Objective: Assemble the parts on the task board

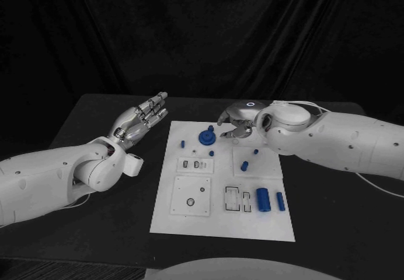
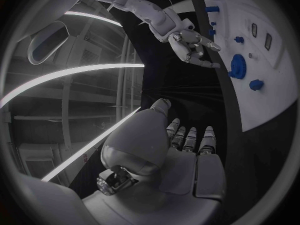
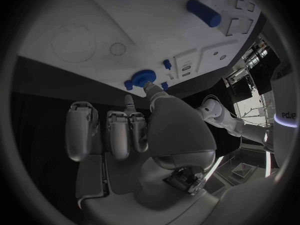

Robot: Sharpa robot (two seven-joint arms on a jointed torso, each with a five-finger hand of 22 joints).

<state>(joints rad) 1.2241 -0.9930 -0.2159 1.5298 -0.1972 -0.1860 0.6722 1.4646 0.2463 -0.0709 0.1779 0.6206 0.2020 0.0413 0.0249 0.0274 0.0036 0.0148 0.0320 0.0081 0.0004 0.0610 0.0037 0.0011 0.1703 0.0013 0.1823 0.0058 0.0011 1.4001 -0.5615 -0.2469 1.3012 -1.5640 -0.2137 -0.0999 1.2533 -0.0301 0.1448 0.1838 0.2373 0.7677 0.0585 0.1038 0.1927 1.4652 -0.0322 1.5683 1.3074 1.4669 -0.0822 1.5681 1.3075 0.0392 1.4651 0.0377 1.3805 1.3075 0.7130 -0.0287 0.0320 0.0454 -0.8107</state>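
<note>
The right robot hand (image 1: pixel 238 125) hovers with loosely curled fingers, holding nothing, just beside the blue gear (image 1: pixel 205 137) on the task board (image 1: pixel 220 224), so a sideways brush could tip neighbouring small parts, while the left robot hand (image 1: pixel 143 119) waits wide open, well apart.

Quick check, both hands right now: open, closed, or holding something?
Left hand: open, fingers extended, holding nothing, beside the task board.
Right hand: holding nothing visible; fingers apart, near the blue gear.
</note>
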